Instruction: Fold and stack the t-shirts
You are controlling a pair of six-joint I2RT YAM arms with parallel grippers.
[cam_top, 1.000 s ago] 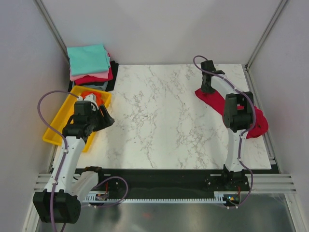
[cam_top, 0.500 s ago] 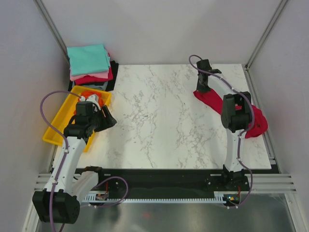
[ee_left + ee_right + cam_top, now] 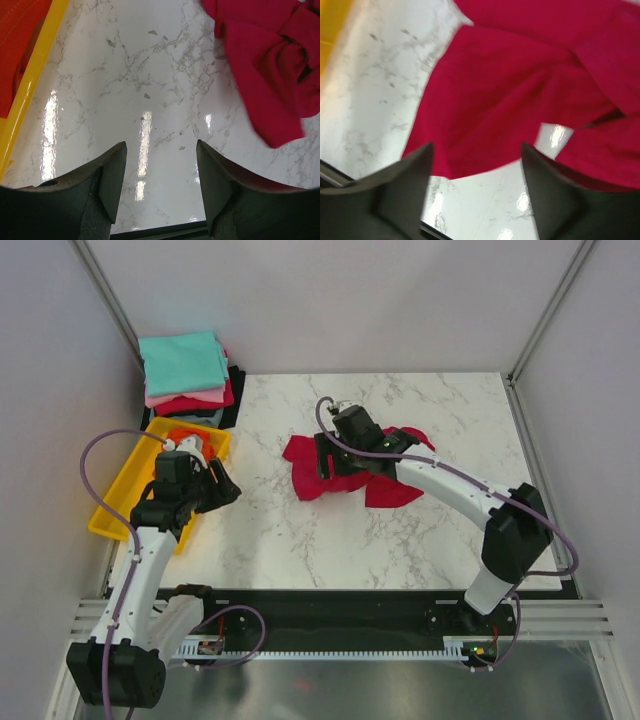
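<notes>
Dragged in from the far right, the crumpled crimson cloth t-shirt (image 3: 302,475) lies under the right tool (image 3: 477,150), which is spread and holding nothing; the left tool (image 3: 160,150) is likewise spread.

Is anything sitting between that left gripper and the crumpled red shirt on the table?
Nothing visible does. Only a stretch of the white marble table lies between the left gripper and the crumpled crimson cloth t-shirt. The yellow plastic tray sits off to the opposite side.

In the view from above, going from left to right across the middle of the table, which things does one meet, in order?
yellow tray → left claw → red shirt
</notes>
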